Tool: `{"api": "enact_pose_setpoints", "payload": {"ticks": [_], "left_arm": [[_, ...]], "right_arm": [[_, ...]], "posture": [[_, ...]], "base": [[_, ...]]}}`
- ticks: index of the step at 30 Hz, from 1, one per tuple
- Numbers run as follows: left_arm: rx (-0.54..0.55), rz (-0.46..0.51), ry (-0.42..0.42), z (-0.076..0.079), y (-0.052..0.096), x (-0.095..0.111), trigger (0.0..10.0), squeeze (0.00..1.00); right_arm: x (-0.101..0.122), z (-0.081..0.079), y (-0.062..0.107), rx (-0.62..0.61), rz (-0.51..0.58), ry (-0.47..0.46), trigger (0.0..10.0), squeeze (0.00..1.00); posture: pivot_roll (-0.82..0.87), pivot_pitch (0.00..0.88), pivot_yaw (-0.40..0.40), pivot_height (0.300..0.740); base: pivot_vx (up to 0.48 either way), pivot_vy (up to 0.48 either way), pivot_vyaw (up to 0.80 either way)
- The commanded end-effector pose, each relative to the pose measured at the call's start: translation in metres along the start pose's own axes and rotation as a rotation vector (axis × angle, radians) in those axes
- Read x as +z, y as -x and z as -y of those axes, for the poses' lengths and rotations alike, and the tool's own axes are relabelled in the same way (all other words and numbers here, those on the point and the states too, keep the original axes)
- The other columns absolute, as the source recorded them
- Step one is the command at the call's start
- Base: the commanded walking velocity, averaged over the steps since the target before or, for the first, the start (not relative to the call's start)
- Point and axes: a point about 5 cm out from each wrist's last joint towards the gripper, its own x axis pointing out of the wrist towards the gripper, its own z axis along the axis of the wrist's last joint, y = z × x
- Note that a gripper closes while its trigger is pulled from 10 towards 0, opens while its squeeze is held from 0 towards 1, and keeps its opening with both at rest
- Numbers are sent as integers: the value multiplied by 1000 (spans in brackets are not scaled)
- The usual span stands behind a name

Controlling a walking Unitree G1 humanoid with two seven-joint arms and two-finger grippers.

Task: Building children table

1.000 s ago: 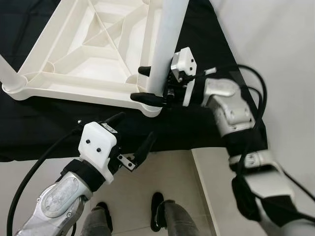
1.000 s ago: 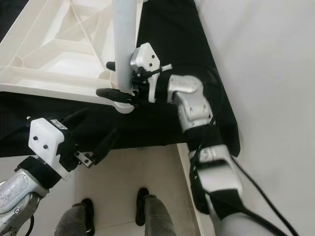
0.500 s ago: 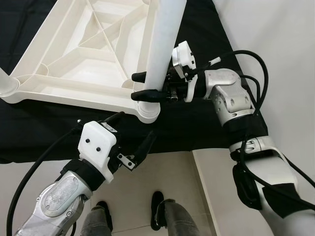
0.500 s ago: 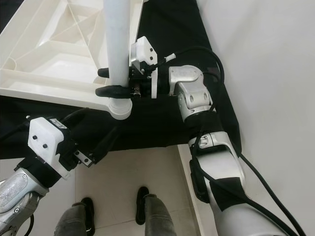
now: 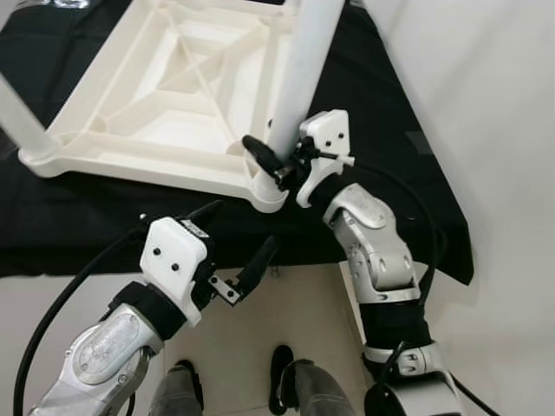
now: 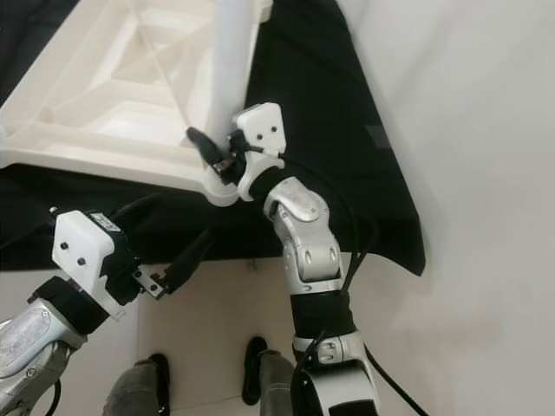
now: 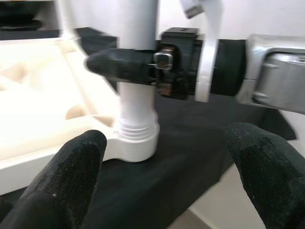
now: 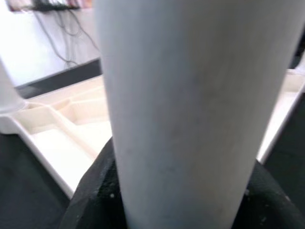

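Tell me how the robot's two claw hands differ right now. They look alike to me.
The right gripper is clamped around the white table leg just above its corner socket; the left gripper holds nothing. The right one's jaws are shut on the leg, the left one's spread open. The right reaches over the black cloth to the upturned tabletop; the left hangs nearer the robot, by the cloth's edge. Both have two black fingers.

Upturned white plastic children's table resting on black cloth spread across a raised table above pale tiled floor.
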Motion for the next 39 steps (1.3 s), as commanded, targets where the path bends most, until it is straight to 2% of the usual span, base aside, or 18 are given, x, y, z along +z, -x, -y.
{"api": "enact_pose_setpoints", "payload": {"ticks": [1,4,5,6,9,10,13,14,15,16,18,20,24,32,33,34,35,39], "left_arm": [[-27,-16,10,3,1,-2,10000,0],[-30,-14,10,3,0,-2,10000,0],[-27,-13,8,3,0,-2,10000,0],[-23,-12,6,2,0,-2,10000,0],[-20,-11,5,1,0,-1,10000,0],[-20,-11,7,2,-1,-2,10000,0],[-23,-9,9,3,-2,-2,10000,0],[-22,-9,9,3,-2,-2,10000,0],[-22,-9,9,3,-2,-2,10000,0],[-21,-8,9,2,-2,-2,10000,0],[-19,-7,8,2,-2,-3,10000,0],[-19,-7,8,2,-2,-3,10000,0],[-19,-7,8,2,-2,-3,10000,0],[-17,-8,4,3,-1,-2,10000,0],[-16,-9,2,3,0,-2,10000,0],[-16,-9,2,3,0,-2,10000,0],[-15,-8,0,3,0,-2,10000,0],[-12,-5,-3,2,0,0,10000,0]], "right_arm": [[-37,-11,4,-23,-162,-91,0,0],[-28,-15,-8,-5,-123,-77,0,0],[-24,-16,-12,21,-114,-64,431,0],[-21,-20,-14,77,-96,-70,10000,0],[-16,-23,-17,169,-63,-71,10000,47],[-12,-25,-17,191,-52,-83,10000,1000],[-1,-23,-18,259,-7,-97,10000,1000],[4,-20,-21,330,27,-106,10000,929],[7,-20,-20,356,35,-112,10000,929],[10,-18,-20,406,46,-96,10000,0],[13,-15,-19,494,62,-65,10000,0],[13,-15,-19,494,62,-65,10000,0],[12,-10,-15,787,41,5,10000,0],[9,2,-26,880,-19,39,10000,0],[9,3,-30,879,-27,42,6157,0],[9,3,-30,879,-27,42,6157,0],[8,4,-32,874,-33,44,0,0],[8,7,-36,885,-37,55,0,0]], "posture": [[149,328,-121,740],[144,326,-124,740],[146,326,-124,740],[143,325,-123,740],[142,325,-124,740],[136,326,-126,740],[137,327,-128,740],[138,325,-129,740],[138,325,-129,740],[141,325,-129,740],[146,322,-129,740],[146,322,-129,740],[157,319,-124,740],[169,319,-123,740],[179,322,-122,740],[179,322,-122,740],[181,321,-122,740],[182,323,-120,740]], "base": [[0,0,0],[0,0,0],[0,0,0],[0,0,0],[0,0,0],[0,0,0],[0,0,0],[0,0,0],[0,0,0],[0,0,0],[0,0,0],[0,0,0],[0,0,0],[0,0,0],[0,0,0],[0,0,0],[0,0,0],[0,0,0]]}}
